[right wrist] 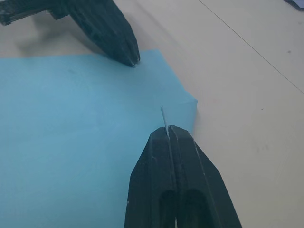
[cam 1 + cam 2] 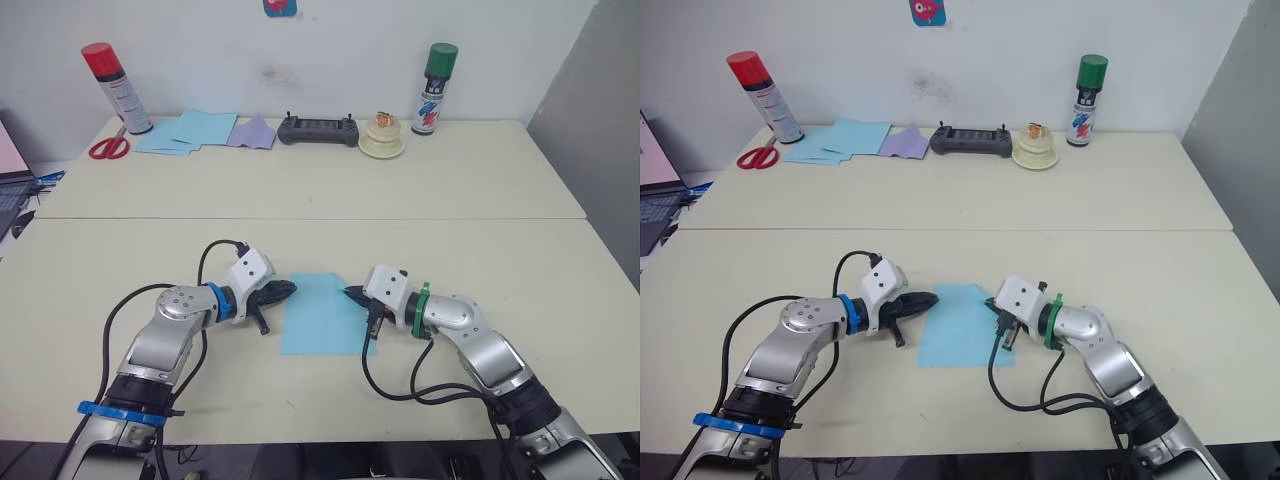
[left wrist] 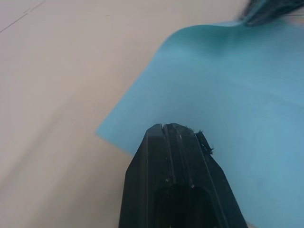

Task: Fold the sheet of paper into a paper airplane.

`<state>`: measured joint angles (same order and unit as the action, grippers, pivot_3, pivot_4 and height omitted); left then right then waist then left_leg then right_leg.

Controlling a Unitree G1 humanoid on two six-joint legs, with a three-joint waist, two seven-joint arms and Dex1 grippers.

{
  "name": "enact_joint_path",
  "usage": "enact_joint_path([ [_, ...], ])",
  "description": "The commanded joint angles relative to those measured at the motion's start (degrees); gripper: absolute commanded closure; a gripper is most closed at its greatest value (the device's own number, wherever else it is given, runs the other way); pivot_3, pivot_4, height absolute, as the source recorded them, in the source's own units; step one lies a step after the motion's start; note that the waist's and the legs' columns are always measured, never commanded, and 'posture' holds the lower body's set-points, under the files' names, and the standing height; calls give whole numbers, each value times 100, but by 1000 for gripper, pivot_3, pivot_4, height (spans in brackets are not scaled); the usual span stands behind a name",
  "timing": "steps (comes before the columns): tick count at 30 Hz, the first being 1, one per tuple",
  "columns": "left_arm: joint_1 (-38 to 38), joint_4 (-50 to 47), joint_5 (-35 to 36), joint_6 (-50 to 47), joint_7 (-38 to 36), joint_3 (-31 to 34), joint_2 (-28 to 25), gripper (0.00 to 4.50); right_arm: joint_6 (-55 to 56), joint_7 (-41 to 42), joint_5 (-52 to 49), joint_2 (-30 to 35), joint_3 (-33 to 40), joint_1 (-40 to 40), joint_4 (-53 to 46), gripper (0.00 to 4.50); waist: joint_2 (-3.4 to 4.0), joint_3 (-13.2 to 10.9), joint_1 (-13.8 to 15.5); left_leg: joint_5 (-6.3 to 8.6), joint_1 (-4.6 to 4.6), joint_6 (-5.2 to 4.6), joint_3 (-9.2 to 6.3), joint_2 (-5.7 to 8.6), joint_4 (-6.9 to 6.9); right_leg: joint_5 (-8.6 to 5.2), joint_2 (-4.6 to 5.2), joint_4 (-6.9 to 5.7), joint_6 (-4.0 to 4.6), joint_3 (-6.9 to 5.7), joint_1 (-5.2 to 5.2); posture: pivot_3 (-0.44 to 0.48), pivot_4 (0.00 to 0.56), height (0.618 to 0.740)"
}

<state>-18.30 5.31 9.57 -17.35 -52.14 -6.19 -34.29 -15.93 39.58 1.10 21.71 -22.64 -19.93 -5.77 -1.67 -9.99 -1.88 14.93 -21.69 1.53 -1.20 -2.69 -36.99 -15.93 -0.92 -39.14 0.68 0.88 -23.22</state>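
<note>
So, working across the far edge of the table (image 2: pixel 500 190) from the left: a spray can with a red cap (image 2: pixel 117 88), red-handled scissors (image 2: pixel 108 147) lying just in front of it, then a loose pile of flat light blue sheets (image 2: pixel 185 131) with a lavender sheet (image 2: pixel 253 132) touching its right side. Next to that sits a black controller (image 2: pixel 318 130), then a small cream dish with something stacked on it (image 2: pixel 382 137), and a spray can with a green cap (image 2: pixel 435 88) furthest right.

Near side is where the arms are. The left gripper (image 2: pixel 288 289) comes in from the left with its black fingers pressed together, and the tip sits right at the left edge of the sheet of paper (image 2: pixel 322 318), near its far-left corner. In the left wrist view the fingers (image 3: pixel 178 156) look closed with no gap, lying over the paper's edge; can't tell if any paper is actually pinched between them.

The sheet itself lies mostly flat on the near half of the table, between the two grippers, well apart from the pile at the back.

The right gripper (image 2: pixel 350 294) reaches in from the right with its fingers closed on the sheet's far-right corner. In the right wrist view a thin sliver of paper edge sticks out between the fingertips (image 1: pixel 173 137), and the corner beside them is curled up off the table.
</note>
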Motion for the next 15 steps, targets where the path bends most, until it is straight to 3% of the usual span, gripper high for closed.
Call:
enact_joint_path([
  [1, 126, 26, 89, -180, -152, -82, 28, 4500, 30, 66, 36, -104, -61, -107, 32, 4484, 0, 0, 1, 0, 0, 0, 1, 0, 0, 0, 0, 0, 0, 1, 0, 0, 150, 740],
  [15, 252, 108, -335, 303, -328, -456, -115, 4500, 232, 343, 249, -134, -325, -68, 101, 4484, 0, 3, 4, 0, -1, 0, 4, 3, 0, 0, 3, 3, 0, 4, 0, 0, 150, 740],
])
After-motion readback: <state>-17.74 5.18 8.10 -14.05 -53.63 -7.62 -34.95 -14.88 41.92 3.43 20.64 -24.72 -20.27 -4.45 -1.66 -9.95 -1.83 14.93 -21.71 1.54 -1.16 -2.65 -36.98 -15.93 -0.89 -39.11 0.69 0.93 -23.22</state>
